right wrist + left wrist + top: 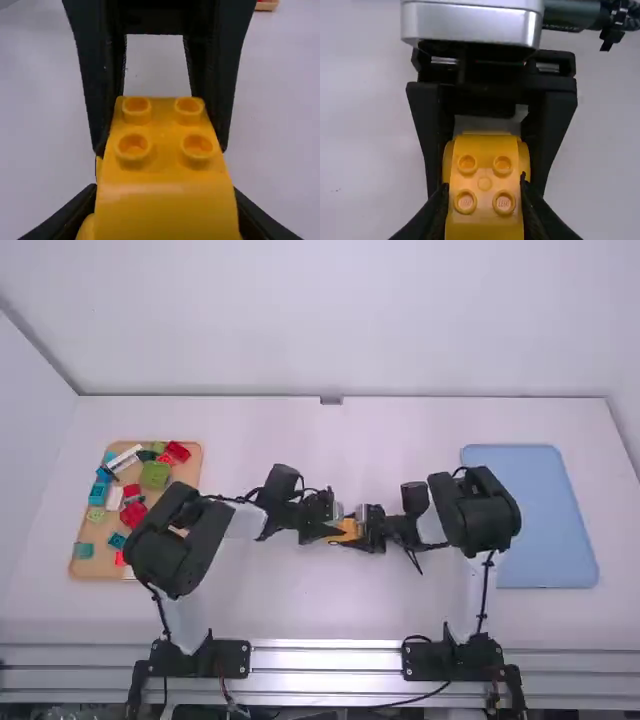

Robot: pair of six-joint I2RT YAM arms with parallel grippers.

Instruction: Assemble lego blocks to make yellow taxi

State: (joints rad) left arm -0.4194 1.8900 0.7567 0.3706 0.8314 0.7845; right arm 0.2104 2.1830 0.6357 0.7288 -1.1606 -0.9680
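The taxi (348, 530) lies well to the right of the tray (197, 456), its long axis running away from it. The left tool (484, 197) grips its tray-side end, the right tool (166, 205) its far end; neither arm is nearer. Whichever releases should probably back off along that axis.

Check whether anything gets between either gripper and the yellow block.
Nothing visible does: the left gripper and the right gripper both have their fingers closed against the yellow block's sides. The wooden tray and blue tray lie well off to either side.
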